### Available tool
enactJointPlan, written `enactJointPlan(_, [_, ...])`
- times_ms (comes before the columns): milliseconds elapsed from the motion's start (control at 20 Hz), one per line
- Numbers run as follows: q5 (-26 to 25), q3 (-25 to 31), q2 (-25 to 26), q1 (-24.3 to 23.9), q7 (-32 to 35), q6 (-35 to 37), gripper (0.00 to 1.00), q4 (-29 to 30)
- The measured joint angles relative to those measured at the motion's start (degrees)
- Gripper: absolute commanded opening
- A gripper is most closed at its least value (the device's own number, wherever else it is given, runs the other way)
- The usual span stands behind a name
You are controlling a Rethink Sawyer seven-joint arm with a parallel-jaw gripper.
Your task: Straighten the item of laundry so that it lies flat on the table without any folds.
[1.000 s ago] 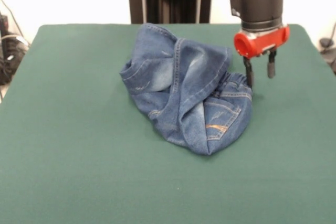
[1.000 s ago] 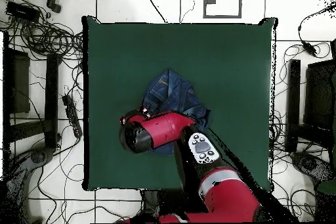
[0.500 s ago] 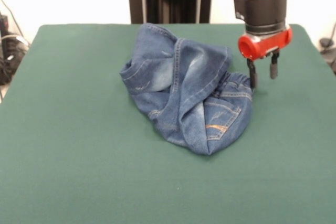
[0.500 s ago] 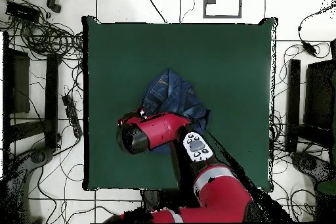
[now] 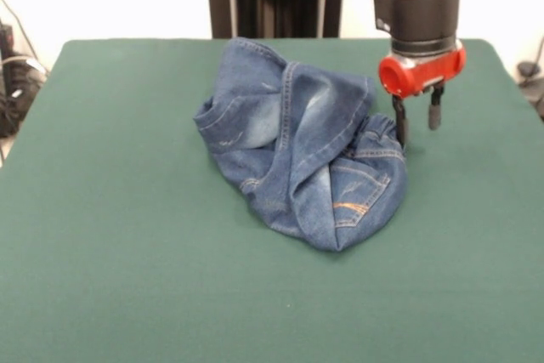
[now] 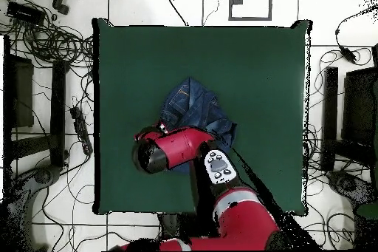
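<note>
1 pr jeans (image 5: 302, 155) bunched on green surface (image 5: 127, 252); 1 hand (image 5: 414, 121) – fingers apart, empty – at jeans' 3 o'clock waistband edge.

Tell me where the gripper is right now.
In the front view the gripper hangs open at the right side of the crumpled jeans, its tips beside the gathered waistband, just above the green table.
</note>
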Motion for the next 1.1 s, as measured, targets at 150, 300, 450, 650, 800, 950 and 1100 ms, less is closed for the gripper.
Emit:
enactJointPlan(150, [0.00, -0.85, -0.12, 1.10, 0.00, 0.00, 1.00, -0.27])
enactJointPlan(300, [0.00, -1.70, -0.28, 2.23, 0.00, 0.00, 1.00, -0.50])
enactJointPlan(450, [0.00, -2.44, -0.40, 3.10, 0.00, 0.00, 1.00, -0.66])
enactJointPlan(650, [0.00, -3.25, -1.05, 3.64, 0.00, 0.00, 1.00, -0.66])
enactJointPlan(800, [0.00, -3.77, -1.73, 3.55, 0.00, 0.00, 1.00, -0.73])
enactJointPlan(950, [-0.01, -3.93, -1.77, 3.48, 0.00, 0.00, 1.00, -0.92])
enactJointPlan(1100, [0.00, -3.93, -1.77, 3.34, 0.00, 0.00, 1.00, -1.10])
